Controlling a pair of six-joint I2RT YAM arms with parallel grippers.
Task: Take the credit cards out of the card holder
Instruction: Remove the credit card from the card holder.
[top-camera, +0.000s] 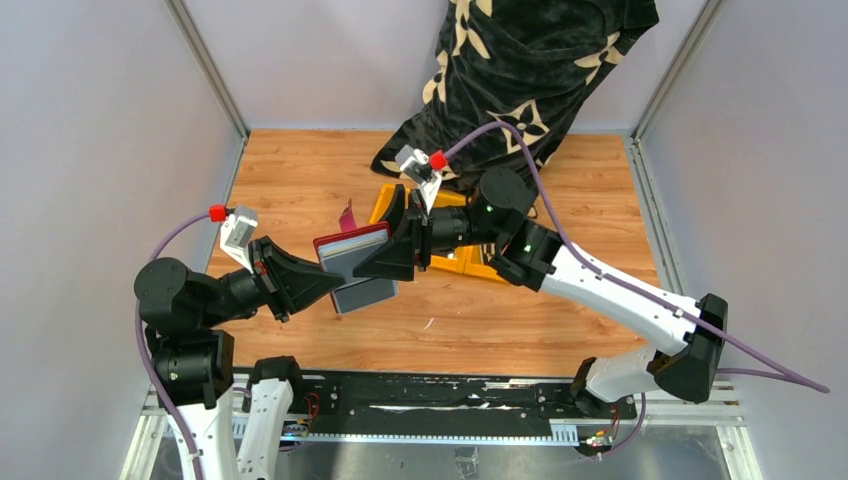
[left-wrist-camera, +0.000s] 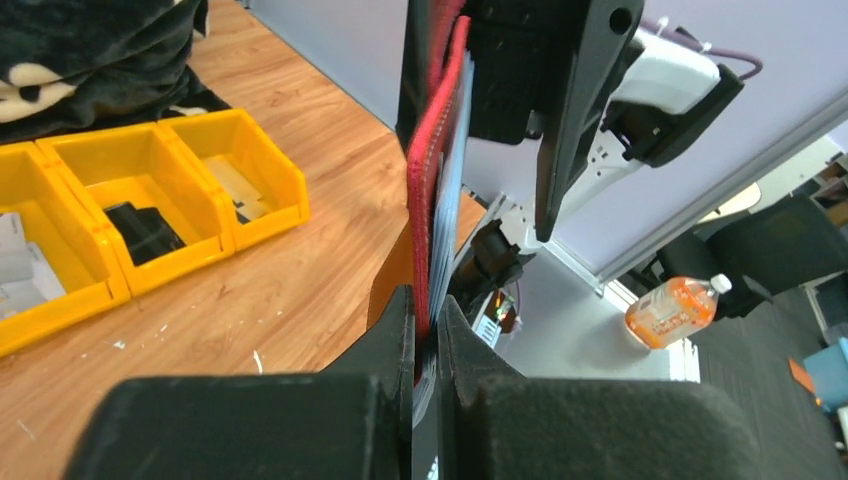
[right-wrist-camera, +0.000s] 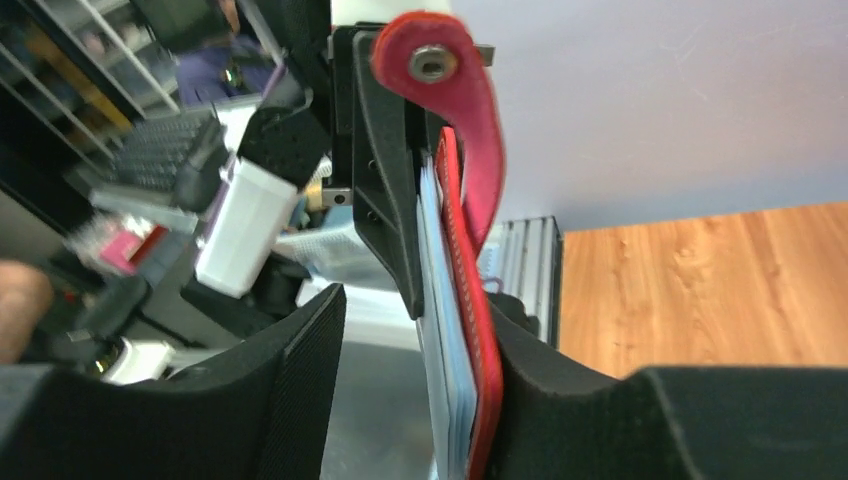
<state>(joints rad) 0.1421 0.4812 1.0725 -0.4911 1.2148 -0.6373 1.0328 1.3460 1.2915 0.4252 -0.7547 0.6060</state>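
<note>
None of the credit cards (right-wrist-camera: 447, 400) looks to be out yet, as far as I can see. The pale stack sits edge-on inside the card holder (top-camera: 352, 242), tight against its red cover, and the snap tab (right-wrist-camera: 430, 60) hangs loose, so the holder is unfastened. It is up in the air between my two arms, above the table (top-camera: 300, 170) and in front of the yellow bin (left-wrist-camera: 180, 262). My left gripper (left-wrist-camera: 425, 330) has its jaws pinched shut on one edge of the holder and carries it. My right gripper (right-wrist-camera: 425, 320) straddles the opposite edge with its jaws apart, one finger against the red cover and the other clear of the cards, so it grips nothing. A few flat pale things lie in the bin, but I cannot tell whether any is a card. I judge the unfastening and lifting done and the real work left: pinching the cards and drawing them free.
</note>
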